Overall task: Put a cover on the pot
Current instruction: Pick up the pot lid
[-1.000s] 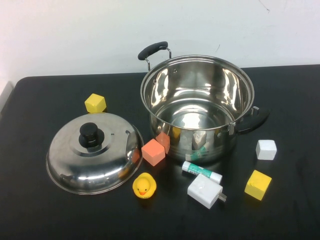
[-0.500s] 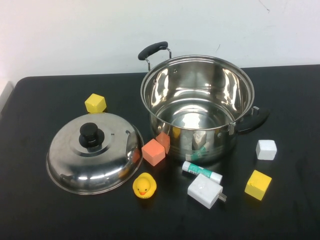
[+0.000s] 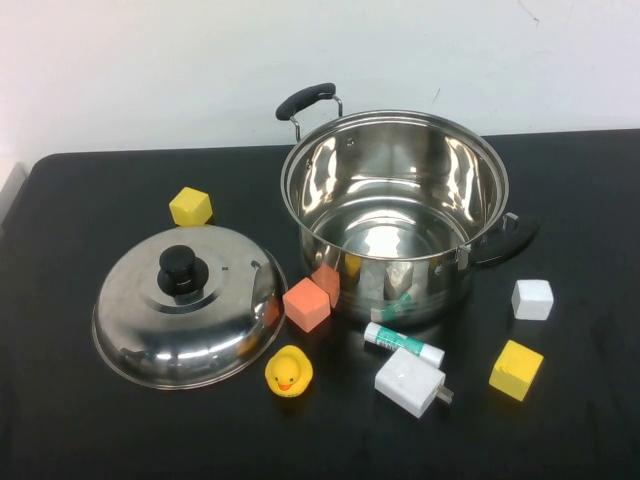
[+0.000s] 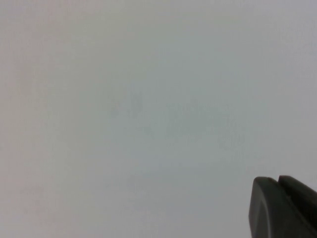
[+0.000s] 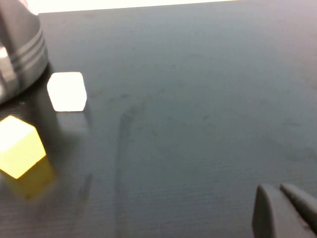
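The pot (image 3: 395, 170) is a large shiny steel pot with two black side handles, standing open and empty at the back middle of the black table (image 3: 80, 420). The domed steel lid (image 3: 215, 320) with a black knob (image 3: 180, 268) lies knob-up to the pot's left, near the front. Neither arm shows in the high view. My left gripper (image 4: 277, 184) faces a blank white surface, its fingers together and empty. My right gripper (image 5: 280, 191) hovers over bare table to the right of the pot (image 5: 20, 49), its fingers together and empty.
Small things lie around the pot: a yellow block (image 3: 190, 206) behind the lid, an orange block (image 3: 306, 304), a yellow rubber duck (image 3: 288, 371), a glue stick (image 3: 403, 343), a white charger (image 3: 410, 382), a yellow block (image 3: 516, 369) (image 5: 19, 146) and a white block (image 3: 532, 299) (image 5: 67, 91).
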